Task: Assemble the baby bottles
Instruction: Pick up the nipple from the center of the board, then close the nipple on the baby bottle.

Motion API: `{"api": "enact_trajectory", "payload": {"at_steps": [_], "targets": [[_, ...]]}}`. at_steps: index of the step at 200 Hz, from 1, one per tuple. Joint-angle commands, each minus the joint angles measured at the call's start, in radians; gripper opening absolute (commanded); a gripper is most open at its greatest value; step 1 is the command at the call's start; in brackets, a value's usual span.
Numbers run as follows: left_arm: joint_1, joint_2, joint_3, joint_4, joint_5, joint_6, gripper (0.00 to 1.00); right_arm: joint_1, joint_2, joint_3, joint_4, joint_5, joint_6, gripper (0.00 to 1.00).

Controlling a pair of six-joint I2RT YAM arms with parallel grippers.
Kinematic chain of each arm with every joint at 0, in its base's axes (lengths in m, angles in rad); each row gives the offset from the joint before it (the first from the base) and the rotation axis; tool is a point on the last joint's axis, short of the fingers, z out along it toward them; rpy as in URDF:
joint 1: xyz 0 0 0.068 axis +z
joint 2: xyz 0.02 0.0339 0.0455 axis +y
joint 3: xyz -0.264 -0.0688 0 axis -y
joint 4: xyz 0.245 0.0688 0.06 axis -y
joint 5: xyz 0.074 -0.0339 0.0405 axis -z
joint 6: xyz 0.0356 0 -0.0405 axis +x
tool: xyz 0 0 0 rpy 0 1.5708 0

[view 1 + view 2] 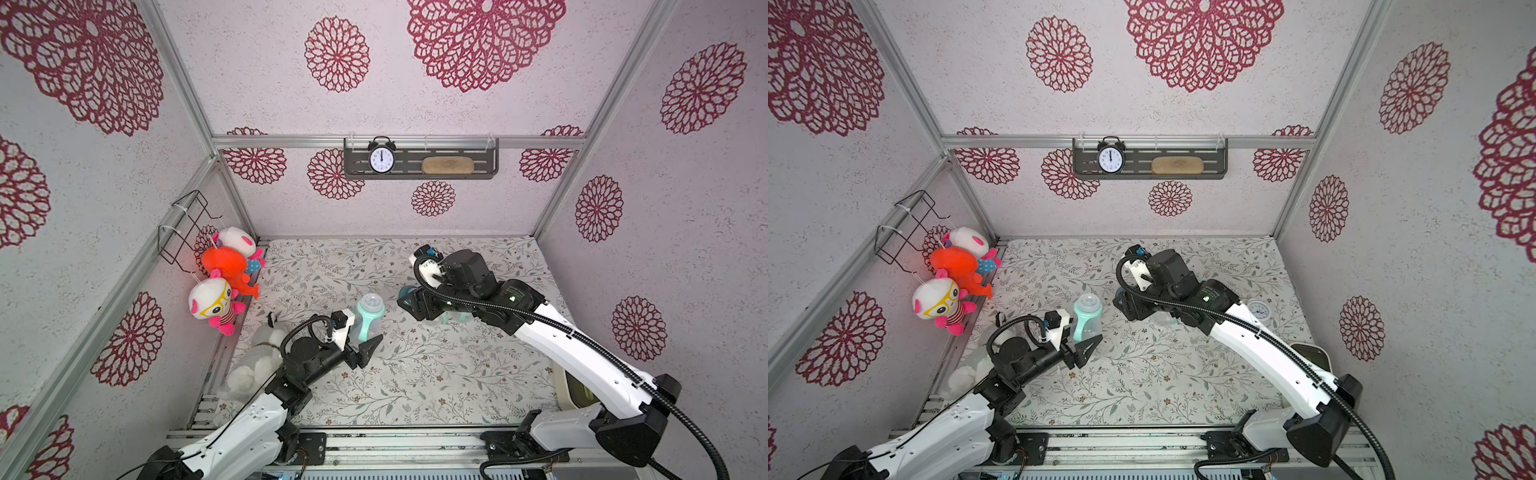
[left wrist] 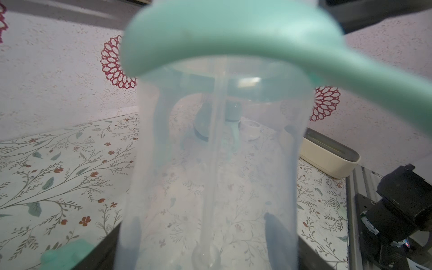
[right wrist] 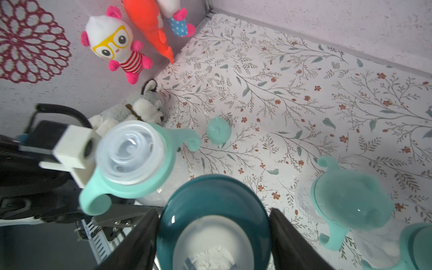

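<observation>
The left gripper (image 1: pixel 370 340) is closed on the bottle (image 1: pixel 368 318), low on its clear body. In the left wrist view its jaws show through the plastic as dark shapes on either side. The bottle is held upright, left of the middle of the tabletop (image 1: pixel 415 374), with its long axis roughly vertical. A mint ring (image 3: pixel 169 161) with two handles is fitted at the neck and a clear insert sits in the mouth. No collar is seen on it. Whether the base rests on the tabletop cannot be told.

The right gripper (image 3: pixel 214 210) is clamped on the collar (image 3: pixel 210 191), a dark teal ring with a pale centre, gripped on opposite sides. In both top views the collar is carried just beside the bottle's top, toward the right edge, and apart from it.

The coming move is judged to turn on that offset. The collar must be brought across over the mouth, lined up with the upright axis, then lowered and turned. The right arm is the nearer for this, and the left is needed only as a steady hold.

The ring's handles stick out sideways, and one may be caught on the way. A loose cap (image 3: pixel 218 131) lies near the bottle. Two capped bottles (image 3: pixel 350 198) stand nearer the right edge, clear of the path. A plush dog (image 3: pixel 140 109) lies at the left edge.
</observation>
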Motion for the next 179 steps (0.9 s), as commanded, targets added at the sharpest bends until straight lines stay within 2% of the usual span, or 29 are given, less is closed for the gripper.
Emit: {"api": "enact_trajectory", "payload": {"at_steps": [1,54,179], "targets": [[-0.016,0.014,0.012,0.070,0.024,0.020,0.00,-0.008,0.005,0.075,-0.045,-0.098,-0.018,0.63],[-0.059,0.038,0.038,0.032,0.025,0.044,0.00,-0.007,0.070,0.150,-0.072,-0.194,-0.021,0.63],[-0.100,0.071,0.065,0.007,-0.002,0.082,0.00,0.021,0.176,0.193,-0.124,-0.258,-0.020,0.61]]}}
